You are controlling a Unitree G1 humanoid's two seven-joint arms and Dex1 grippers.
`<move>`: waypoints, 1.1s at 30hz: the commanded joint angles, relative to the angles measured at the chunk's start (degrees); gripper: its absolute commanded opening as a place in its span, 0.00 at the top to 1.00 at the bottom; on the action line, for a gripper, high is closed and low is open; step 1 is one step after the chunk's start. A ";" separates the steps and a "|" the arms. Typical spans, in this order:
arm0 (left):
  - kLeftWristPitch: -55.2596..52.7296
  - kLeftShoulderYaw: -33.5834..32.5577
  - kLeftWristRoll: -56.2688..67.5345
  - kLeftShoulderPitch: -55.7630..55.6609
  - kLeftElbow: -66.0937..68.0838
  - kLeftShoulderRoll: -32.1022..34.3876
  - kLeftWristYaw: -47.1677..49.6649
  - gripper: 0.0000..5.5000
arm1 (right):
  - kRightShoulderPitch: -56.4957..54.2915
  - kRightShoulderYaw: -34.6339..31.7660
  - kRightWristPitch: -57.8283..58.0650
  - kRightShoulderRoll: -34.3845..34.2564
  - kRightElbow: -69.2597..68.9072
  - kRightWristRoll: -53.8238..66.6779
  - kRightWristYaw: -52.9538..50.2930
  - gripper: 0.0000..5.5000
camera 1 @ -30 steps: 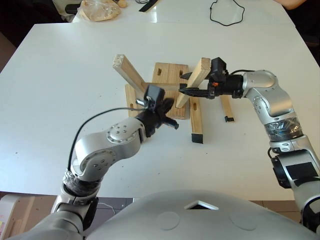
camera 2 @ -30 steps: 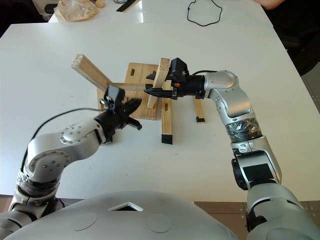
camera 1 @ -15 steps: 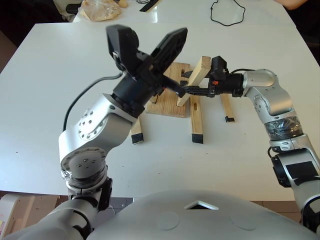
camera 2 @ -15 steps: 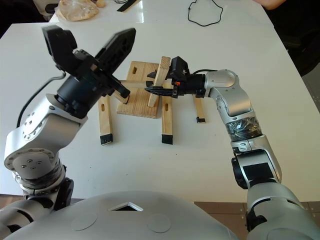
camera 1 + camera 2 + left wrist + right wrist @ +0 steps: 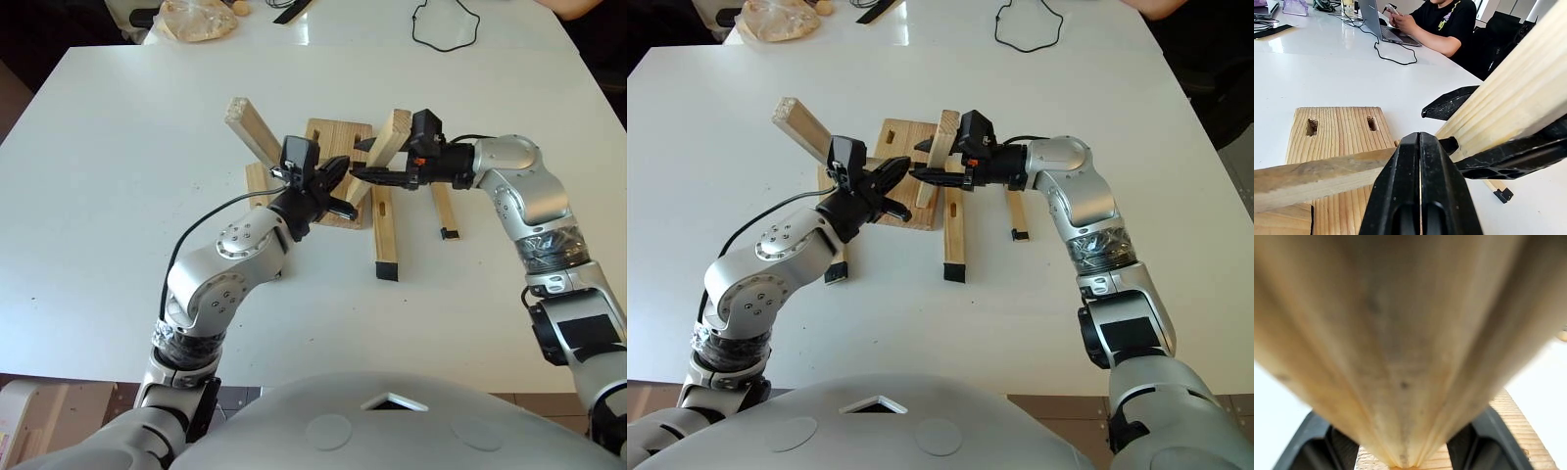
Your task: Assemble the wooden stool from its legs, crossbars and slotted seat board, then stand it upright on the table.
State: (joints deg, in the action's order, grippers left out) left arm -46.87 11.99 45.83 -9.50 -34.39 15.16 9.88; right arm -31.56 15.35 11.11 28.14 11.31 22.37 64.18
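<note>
Right pincer [image 5: 358, 173] pinches a tilted, square-cut pale wooden leg [image 5: 392, 139] over the grainy slotted seat board [image 5: 331, 134] on the white surface [image 5: 118, 147]; at its nine o'clock, left pincer [image 5: 1420, 147], pressed together, partly hides a crossbar [image 5: 1303, 181].

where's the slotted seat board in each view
Left eye view: seat board at table centre, under the tilted leg in the right claw.
Right eye view: same spot, left of picture centre.
Left wrist view: beyond the left claw, under the crossbar.
Right wrist view: probably the grainy strip past the leg.
Shared landmark: that tilted leg.
</note>
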 commanded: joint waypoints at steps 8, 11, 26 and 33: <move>17.15 -37.03 16.86 -26.36 -1.81 4.77 6.11 1.00 | 2.13 1.26 1.89 1.84 2.66 -4.97 -0.61 0.63; 15.77 -45.05 11.16 -21.02 2.76 11.93 7.31 1.00 | 2.31 1.35 1.91 1.58 2.76 -4.93 -0.76 0.63; 13.60 -1.98 8.27 4.52 -7.78 -1.37 -23.61 1.00 | -0.32 6.01 1.59 4.05 1.08 -3.10 14.40 0.63; 16.98 -14.41 8.87 6.82 -2.93 0.32 -19.40 1.00 | -1.57 4.36 -2.01 2.46 6.65 -3.80 13.03 0.63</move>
State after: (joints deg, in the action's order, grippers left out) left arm -30.75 -2.71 49.49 0.62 -35.00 16.79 -3.78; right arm -33.35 13.56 8.31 33.80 16.36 24.71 75.94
